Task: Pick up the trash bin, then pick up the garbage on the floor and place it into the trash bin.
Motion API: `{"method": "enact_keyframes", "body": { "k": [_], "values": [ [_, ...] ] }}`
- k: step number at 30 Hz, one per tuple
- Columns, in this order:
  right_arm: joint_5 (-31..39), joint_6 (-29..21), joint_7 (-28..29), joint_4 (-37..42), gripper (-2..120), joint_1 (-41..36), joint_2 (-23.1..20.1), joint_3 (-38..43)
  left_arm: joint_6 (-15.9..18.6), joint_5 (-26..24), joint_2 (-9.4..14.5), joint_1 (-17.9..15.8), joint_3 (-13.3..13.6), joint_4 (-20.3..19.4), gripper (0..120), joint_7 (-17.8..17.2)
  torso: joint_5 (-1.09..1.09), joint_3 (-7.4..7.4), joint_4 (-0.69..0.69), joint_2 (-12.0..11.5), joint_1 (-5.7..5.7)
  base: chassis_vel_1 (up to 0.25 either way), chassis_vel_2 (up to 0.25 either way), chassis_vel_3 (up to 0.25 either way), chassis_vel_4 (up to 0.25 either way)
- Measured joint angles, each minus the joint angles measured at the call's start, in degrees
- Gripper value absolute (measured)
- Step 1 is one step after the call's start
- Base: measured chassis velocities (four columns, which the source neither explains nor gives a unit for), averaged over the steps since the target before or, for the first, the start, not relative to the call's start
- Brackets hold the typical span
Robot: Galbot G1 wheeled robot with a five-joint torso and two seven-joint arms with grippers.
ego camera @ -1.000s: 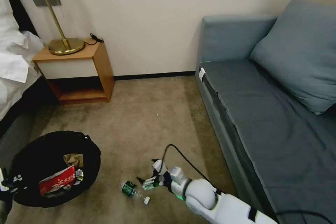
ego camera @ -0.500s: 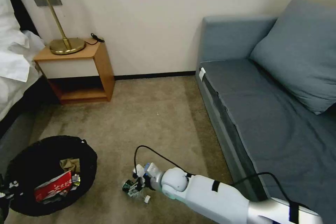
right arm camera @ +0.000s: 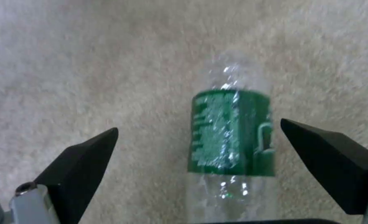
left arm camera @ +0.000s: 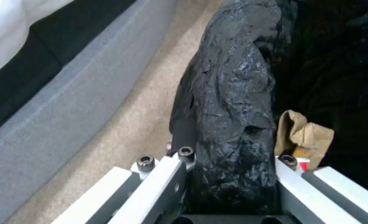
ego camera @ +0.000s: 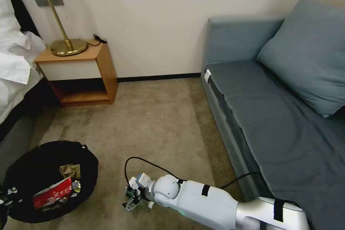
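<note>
The right hand (ego camera: 131,201) reaches down to the carpet (ego camera: 158,122), its fingers (right arm camera: 80,161) spread apart on either side of the clear bottle with a green label (right arm camera: 230,133), which lies flat on the floor between them. The left hand (left arm camera: 229,186) is clamped on the black-bagged rim of the trash bin (ego camera: 50,151). Inside the bin lie a crumpled brown paper bag (left arm camera: 304,137) and a red-and-white packet (ego camera: 50,194).

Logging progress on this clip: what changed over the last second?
The right hand came down and leftward toward the carpet and now straddles the bottle, fingers open, not yet gripping. The left hand stays clamped on the trash bin rim; bottle unmoved, binned litter shifted slightly with the bin.
</note>
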Motion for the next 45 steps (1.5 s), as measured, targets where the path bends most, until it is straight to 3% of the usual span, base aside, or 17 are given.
{"method": "enact_keyframes", "body": {
  "k": [3,7,16,19,25,36,45],
  "values": [
    [-0.5,-0.1,-0.4,-0.4,95,0.0,0.2,-0.6,0.0,-0.1,0.0,0.0,-0.2,0.0,2,0.0,0.0,0.0,0.0,0.0,0.0,0.0,0.0,0.0,0.0],
    [-1.2,-0.2,-0.4,-1.2,77,-0.4,0.5,-0.8,0.0,-0.2,-0.2,0.1,-0.4,-0.1,2,0.0,0.0,0.0,0.0,0.0,0.0,0.0,0.0,0.0,0.0],
    [-2.3,0.0,-0.6,-1.8,50,-0.2,0.9,-1.1,-0.1,-0.2,-0.3,0.2,-0.4,-0.3,2,0.0,0.0,0.0,0.0,0.0,0.0,0.0,0.0,0.0,0.0],
    [-3.1,0.2,-1.0,-2.2,34,-0.3,1.2,-1.2,-0.1,-0.4,-0.3,0.3,-0.5,-0.9,2,0.0,0.0,0.0,0.0,0.0,0.0,0.0,0.0,0.0,0.0],
    [-3.8,0.3,-1.0,-1.1,20,-1.1,0.6,0.0,-0.1,-0.7,-0.2,0.6,-1.0,-0.9,2,0.0,0.01,0.0,0.0,0.0,-0.01,0.0,0.0,0.0,0.0],
    [-0.6,0.2,2.5,8.4,16,-3.2,-4.5,6.7,0.0,-1.1,-0.2,0.1,-0.7,-0.9,2,-0.2,0.01,0.0,0.0,0.0,-0.01,0.0,0.0,0.0,0.0],
    [4.9,1.2,8.7,25.2,16,-8.4,-11.7,20.5,0.1,-2.3,0.2,0.1,-0.5,-0.8,2,-1.0,0.01,0.0,-0.01,0.0,-0.01,0.0,0.0,0.0,0.0]
  ]
}}
